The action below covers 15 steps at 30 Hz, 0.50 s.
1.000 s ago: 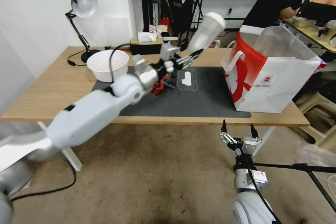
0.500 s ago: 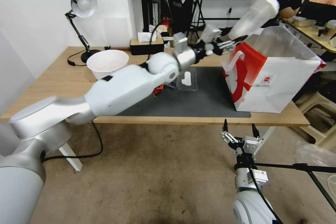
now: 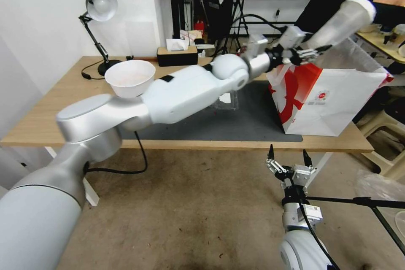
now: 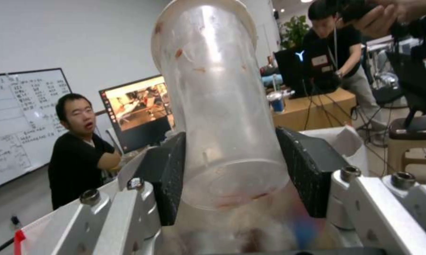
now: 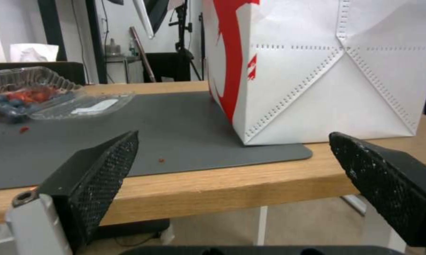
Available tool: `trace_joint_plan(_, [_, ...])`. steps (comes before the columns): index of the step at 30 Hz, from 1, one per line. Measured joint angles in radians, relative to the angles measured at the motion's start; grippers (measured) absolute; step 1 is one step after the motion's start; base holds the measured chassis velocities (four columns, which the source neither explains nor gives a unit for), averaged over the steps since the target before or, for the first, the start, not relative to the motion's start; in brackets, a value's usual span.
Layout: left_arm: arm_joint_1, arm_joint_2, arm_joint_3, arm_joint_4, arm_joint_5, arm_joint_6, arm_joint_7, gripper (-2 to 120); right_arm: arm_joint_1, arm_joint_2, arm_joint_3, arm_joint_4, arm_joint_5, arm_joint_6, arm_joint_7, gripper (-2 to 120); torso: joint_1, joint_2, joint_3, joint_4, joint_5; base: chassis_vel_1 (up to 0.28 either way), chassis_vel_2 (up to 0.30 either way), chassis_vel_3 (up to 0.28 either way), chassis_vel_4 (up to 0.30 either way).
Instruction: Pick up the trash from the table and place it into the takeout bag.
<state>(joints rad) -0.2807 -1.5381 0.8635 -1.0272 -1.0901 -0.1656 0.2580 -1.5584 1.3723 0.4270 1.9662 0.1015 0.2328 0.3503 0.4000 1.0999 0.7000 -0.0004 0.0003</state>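
Overhead, left hand (image 3: 311,52) grips one frosted cup (image 3: 342,23) above one takeout bag (image 3: 337,97).

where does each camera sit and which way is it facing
Head: high, looking down at table and takeout bag; both arms show.
Left wrist: behind the left gripper, jaws clamping the frosted cup, facing the room.
Right wrist: in front of the table edge, behind the open right gripper, facing the bag.
Shared: bag, head and right wrist.

The left gripper (image 3: 314,50) clamps a frosted plastic cup (image 3: 344,22) just above the takeout bag (image 3: 329,93); the right gripper (image 3: 287,158) is spread in front of the table (image 3: 63,105) edge.
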Motion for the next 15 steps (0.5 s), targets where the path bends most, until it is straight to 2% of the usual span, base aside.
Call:
trace_joint_plan(6, [0.001, -0.009, 0.001, 0.028, 0.026, 0.010, -0.015, 52, -0.010, -0.004, 0.014, 0.002, 0.006, 0.008, 0.002, 100, 0.000, 0.000, 0.000, 0.0005, -0.0004, 0.000, 0.000, 0.000, 0.000])
trace_joint_plan(8, [0.010, 0.003, 0.000, 0.021, 0.029, 0.013, -0.025, 65, -0.012, -0.004, 0.014, 0.002, 0.006, 0.008, 0.006, 100, 0.000, 0.000, 0.000, 0.0005, -0.0004, 0.000, 0.000, 0.000, 0.000])
trace_joint_plan(9, [0.010, 0.003, 0.000, 0.021, 0.029, 0.013, -0.025, 65, -0.012, -0.004, 0.014, 0.002, 0.006, 0.008, 0.006, 100, 0.000, 0.000, 0.000, 0.0005, -0.0004, 0.000, 0.000, 0.000, 0.000])
trace_joint_plan(12, [0.018, 0.017, -0.003, 0.002, 0.030, 0.015, -0.039, 79, -0.012, -0.002, 0.013, 0.000, 0.006, 0.009, 0.006, 100, 0.000, 0.000, 0.000, 0.0005, -0.0004, 0.000, 0.000, 0.000, 0.000])
trace_joint_plan(15, [0.022, 0.022, -0.009, -0.007, 0.030, 0.015, -0.047, 84, -0.012, -0.001, 0.012, 0.000, 0.006, 0.009, 0.006, 100, 0.000, 0.000, 0.000, 0.0004, -0.0004, 0.000, 0.000, 0.000, 0.000])
